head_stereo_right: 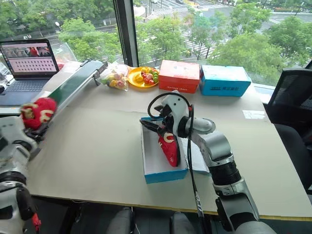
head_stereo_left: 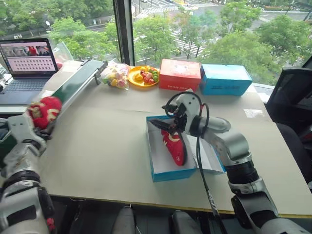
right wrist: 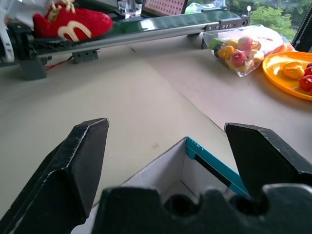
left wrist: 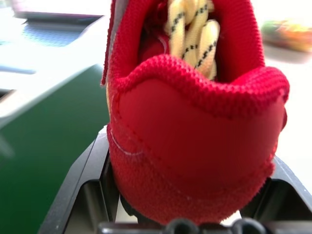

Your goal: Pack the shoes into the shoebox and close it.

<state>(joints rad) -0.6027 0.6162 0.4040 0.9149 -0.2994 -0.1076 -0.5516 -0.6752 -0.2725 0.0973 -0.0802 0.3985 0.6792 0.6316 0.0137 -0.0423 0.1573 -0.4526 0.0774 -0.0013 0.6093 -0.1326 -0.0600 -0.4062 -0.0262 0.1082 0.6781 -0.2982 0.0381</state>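
You had the left gripper [left wrist: 190, 214] clenched on the second shoe [head_stereo_left: 45, 111] at the table's [head_stereo_left: 107, 161] left edge, ready for packing, while the right gripper [right wrist: 170, 161] hung released over the shoebox [head_stereo_left: 165, 174] holding the first shoe [head_stereo_left: 174, 146].

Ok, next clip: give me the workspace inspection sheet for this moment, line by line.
Surface: tan table, with a green conveyor belt along its far left.
Job's things: one red sneaker lies inside the open blue shoebox; the second sneaker is at the left gripper.
Clutter: red box, paler blue box, yellow plate of fruit, bag of fruit.
Grippers: left gripper shut on the second sneaker's heel; right gripper open, empty, above the shoebox.
Cables: black cable along the right arm.
Surroundings: laptop, window, office chair.
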